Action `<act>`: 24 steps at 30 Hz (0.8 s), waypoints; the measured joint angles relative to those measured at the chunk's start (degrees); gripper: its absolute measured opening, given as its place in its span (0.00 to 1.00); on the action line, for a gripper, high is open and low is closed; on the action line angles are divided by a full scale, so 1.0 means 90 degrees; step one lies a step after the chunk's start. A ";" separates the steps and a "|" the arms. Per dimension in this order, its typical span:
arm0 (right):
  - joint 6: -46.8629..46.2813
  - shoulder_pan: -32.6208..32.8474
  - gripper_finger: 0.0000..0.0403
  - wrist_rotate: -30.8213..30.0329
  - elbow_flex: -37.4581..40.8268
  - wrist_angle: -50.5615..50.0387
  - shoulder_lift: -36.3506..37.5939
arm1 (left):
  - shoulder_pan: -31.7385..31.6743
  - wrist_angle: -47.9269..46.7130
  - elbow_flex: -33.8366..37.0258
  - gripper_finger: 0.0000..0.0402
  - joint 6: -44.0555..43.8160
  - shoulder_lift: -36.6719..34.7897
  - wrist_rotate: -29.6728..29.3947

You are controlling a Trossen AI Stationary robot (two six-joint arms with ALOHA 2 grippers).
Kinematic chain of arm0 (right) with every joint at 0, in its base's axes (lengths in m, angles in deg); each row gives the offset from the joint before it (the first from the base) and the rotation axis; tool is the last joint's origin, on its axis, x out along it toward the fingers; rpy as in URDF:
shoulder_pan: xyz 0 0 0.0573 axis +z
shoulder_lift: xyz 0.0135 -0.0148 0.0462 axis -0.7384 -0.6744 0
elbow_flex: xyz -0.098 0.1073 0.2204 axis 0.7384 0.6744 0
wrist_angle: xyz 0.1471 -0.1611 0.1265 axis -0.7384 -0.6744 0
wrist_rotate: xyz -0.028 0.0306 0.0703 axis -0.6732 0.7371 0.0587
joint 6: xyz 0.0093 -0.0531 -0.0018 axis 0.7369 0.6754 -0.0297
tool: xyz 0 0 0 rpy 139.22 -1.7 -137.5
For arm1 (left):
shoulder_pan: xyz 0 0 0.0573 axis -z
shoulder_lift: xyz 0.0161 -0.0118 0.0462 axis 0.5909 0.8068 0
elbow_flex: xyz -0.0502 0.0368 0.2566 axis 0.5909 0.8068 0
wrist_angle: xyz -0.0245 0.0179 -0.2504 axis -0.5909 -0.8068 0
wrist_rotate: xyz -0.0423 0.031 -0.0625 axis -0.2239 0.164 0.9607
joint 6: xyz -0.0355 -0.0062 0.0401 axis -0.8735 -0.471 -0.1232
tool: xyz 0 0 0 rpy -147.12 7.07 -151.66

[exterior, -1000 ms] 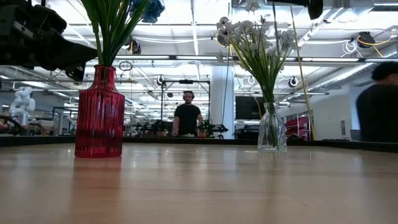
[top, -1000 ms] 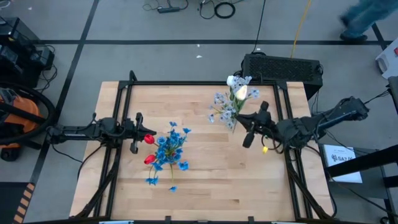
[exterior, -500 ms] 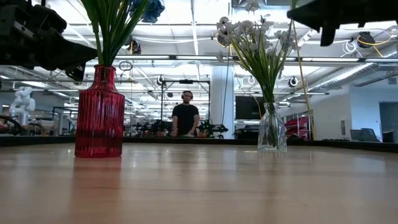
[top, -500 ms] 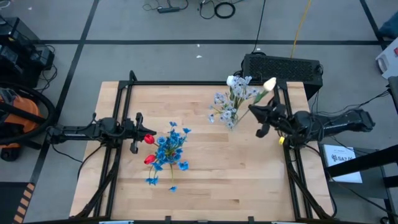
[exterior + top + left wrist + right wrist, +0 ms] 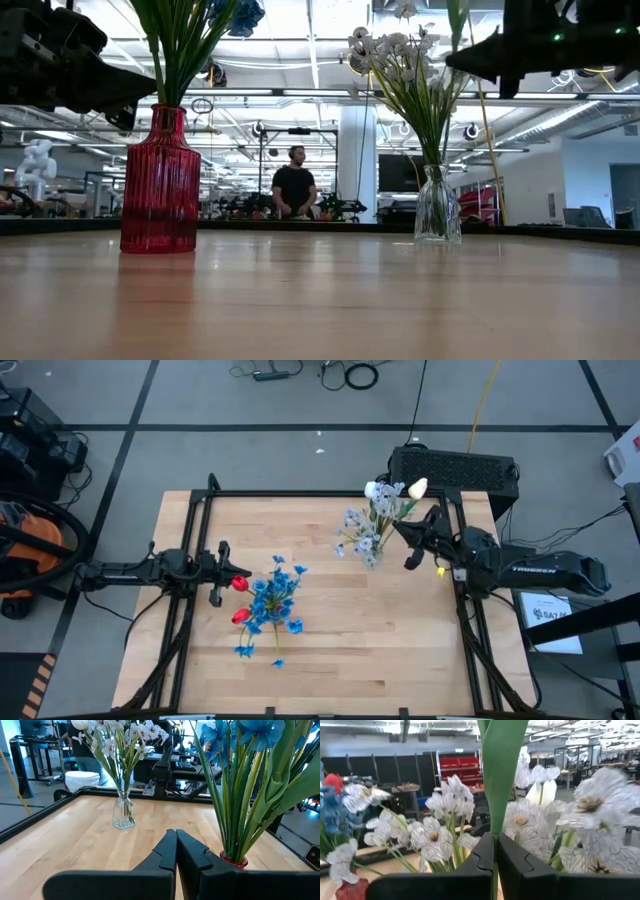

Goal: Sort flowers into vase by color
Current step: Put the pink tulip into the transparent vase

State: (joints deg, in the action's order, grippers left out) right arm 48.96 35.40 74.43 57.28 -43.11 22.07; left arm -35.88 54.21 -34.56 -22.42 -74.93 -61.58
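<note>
A red ribbed vase holds bright blue clusters and two red tulips. A clear glass vase stands toward the table's far right with pale bluish-white sprays in it. My right gripper hovers high, just right of those sprays, shut on a cream-white tulip. My left gripper waits shut and empty just left of the red vase. My right gripper pinches the cream tulip's green stem between its two fingers, below a broad leaf. The fingers lie level, pointing toward the table's left, across the stem. The tulip has its stem down in the clear vase, its head leaning toward the far edge.
A black box sits just beyond the table's far right edge. A dark frame runs around the tabletop. Bare wood lies in the near half. A person stands in the room behind.
My right gripper carried the cream tulip from over the pale sprays toward the right and far edge, then came back slightly toward the clear vase, staying shut. The right arm swung round as it went. The tulip's head now stands beside the sprays on their far-right side.
</note>
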 joint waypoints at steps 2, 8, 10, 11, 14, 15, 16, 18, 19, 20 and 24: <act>-0.0027 -0.0186 0.00 0.0264 0.0000 0.0013 -0.0138 | 0.0000 0.0001 0.0000 0.02 0.0001 -0.0002 0.0000; -0.0116 -0.0511 0.00 0.0895 0.0000 0.0162 -0.0696 | 0.0000 0.0002 0.0000 0.02 0.0002 0.0000 0.0002; -0.0020 -0.0560 0.00 0.1047 -0.0007 0.0205 -0.0898 | 0.0000 0.0002 0.0000 0.02 0.0000 0.0000 0.0002; 0.0009 -0.0569 0.00 0.1098 -0.0007 0.0192 -0.1003 | 0.0000 0.0001 0.0000 0.02 0.0001 -0.0002 0.0002; 0.0049 -0.0570 0.00 0.1236 -0.0005 0.0117 -0.1288 | 0.0000 0.0001 0.0000 0.02 0.0000 -0.0002 0.0002; 0.0053 -0.0570 0.00 0.1252 -0.0005 0.0123 -0.1357 | 0.0000 0.0002 0.0000 0.02 0.0000 0.0000 0.0002; 0.0053 -0.0570 0.00 0.1254 -0.0005 0.0134 -0.1423 | 0.0000 0.0000 0.0000 0.02 0.0000 0.0000 0.0000; 0.0104 -0.0570 0.00 0.1252 -0.0005 0.0124 -0.1541 | 0.0000 0.0001 0.0000 0.02 0.0001 -0.0001 0.0000; 0.0140 -0.0570 0.00 0.1253 -0.0005 0.0117 -0.1583 | 0.0000 0.0001 0.0000 0.02 0.0001 -0.0002 0.0002; 0.0154 -0.0570 0.00 0.1252 -0.0005 0.0116 -0.1611 | 0.0000 0.0002 0.0000 0.02 0.0001 -0.0002 0.0000; 0.0193 -0.0570 0.00 0.1252 0.0150 0.0179 -0.1646 | 0.0000 0.0002 0.0000 0.02 0.0000 -0.0001 0.0001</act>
State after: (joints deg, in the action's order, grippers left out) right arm 50.69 30.27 85.70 58.64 -41.49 7.25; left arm -35.88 54.23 -34.56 -22.42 -74.95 -61.58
